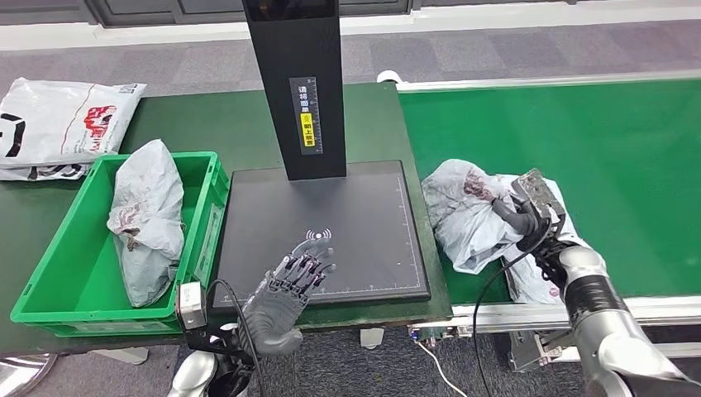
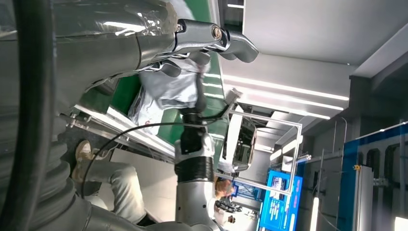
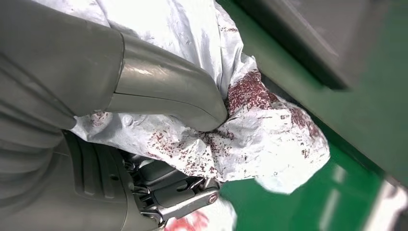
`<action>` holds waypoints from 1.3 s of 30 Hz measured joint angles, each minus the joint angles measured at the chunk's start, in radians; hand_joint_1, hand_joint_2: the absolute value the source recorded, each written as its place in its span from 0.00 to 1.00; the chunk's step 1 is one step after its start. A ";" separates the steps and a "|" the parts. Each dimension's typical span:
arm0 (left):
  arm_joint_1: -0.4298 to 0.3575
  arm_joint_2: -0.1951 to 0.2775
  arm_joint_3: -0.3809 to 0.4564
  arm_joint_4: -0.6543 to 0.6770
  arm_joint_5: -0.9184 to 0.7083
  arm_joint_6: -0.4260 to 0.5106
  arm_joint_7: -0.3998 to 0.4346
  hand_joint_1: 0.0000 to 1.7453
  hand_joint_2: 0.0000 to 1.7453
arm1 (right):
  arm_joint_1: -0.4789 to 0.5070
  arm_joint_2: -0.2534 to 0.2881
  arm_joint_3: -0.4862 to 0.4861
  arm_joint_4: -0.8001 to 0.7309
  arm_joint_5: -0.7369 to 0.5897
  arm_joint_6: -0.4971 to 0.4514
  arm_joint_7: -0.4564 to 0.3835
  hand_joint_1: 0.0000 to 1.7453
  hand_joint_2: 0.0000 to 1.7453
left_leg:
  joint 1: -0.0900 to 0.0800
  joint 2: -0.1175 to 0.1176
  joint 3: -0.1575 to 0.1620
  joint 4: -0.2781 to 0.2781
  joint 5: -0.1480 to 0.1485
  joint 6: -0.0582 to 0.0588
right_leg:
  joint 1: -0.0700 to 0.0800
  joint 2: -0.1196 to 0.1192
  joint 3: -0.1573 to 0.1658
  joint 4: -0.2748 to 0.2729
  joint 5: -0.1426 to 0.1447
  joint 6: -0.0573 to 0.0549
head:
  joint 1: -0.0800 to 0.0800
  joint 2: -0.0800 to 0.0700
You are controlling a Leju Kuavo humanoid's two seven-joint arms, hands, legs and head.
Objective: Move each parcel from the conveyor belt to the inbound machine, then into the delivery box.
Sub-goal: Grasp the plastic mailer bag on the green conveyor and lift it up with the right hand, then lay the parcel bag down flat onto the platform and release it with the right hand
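Note:
A crumpled grey parcel (image 1: pixel 464 217) with dark red print lies on the green conveyor belt (image 1: pixel 595 149), just right of the black inbound machine plate (image 1: pixel 331 231). My right hand (image 1: pixel 529 213) grips it; in the right wrist view the thumb (image 3: pixel 168 98) presses into the bag (image 3: pixel 250 130) with the fingers (image 3: pixel 178 197) under it. A second white parcel (image 1: pixel 537 281) lies beneath. My left hand (image 1: pixel 291 285) hovers over the plate's front edge, fingers spread, holding nothing. Another grey parcel (image 1: pixel 149 217) sits in the green delivery box (image 1: pixel 70 277).
The machine's black post (image 1: pixel 299 83) rises behind the plate. A white printed bag (image 1: pixel 62 124) lies on the table at the back left. In the left wrist view a person's leg and shoe (image 2: pixel 108 175) are near the conveyor frame.

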 joint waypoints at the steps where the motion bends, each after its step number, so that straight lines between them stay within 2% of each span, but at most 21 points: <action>1: 0.000 -0.001 0.003 0.000 -0.002 0.002 0.000 0.00 1.00 | -0.006 -0.002 -0.004 -0.002 -0.007 0.000 -0.003 1.00 1.00 | 0.000 0.000 0.000 0.000 0.000 0.000 | 0.000 0.000 0.000 0.000 0.000 0.000 | 0.000 0.000; 8: 0.019 -0.009 0.030 -0.010 -0.020 0.002 -0.004 0.00 1.00 | -0.011 -0.012 -0.024 -0.065 -0.072 0.000 -0.062 1.00 1.00 | 0.000 0.000 0.000 0.000 0.000 0.000 | 0.000 0.000 0.000 0.000 0.000 0.000 | 0.000 0.000; 19: 0.043 -0.035 0.049 -0.034 -0.043 -0.005 -0.005 0.00 1.00 | -0.008 -0.009 -0.050 -0.258 -0.126 0.000 -0.016 1.00 1.00 | 0.000 -0.001 -0.001 0.000 0.000 0.000 | 0.000 -0.001 0.000 0.000 -0.001 0.001 | 0.000 0.000; 39: 0.044 -0.041 0.050 -0.034 -0.050 -0.015 -0.004 0.00 1.00 | -0.018 0.004 -0.048 -0.298 -0.106 0.000 -0.016 1.00 1.00 | 0.000 -0.001 -0.001 0.000 0.000 0.000 | 0.000 -0.001 0.000 0.000 -0.001 0.001 | 0.000 0.000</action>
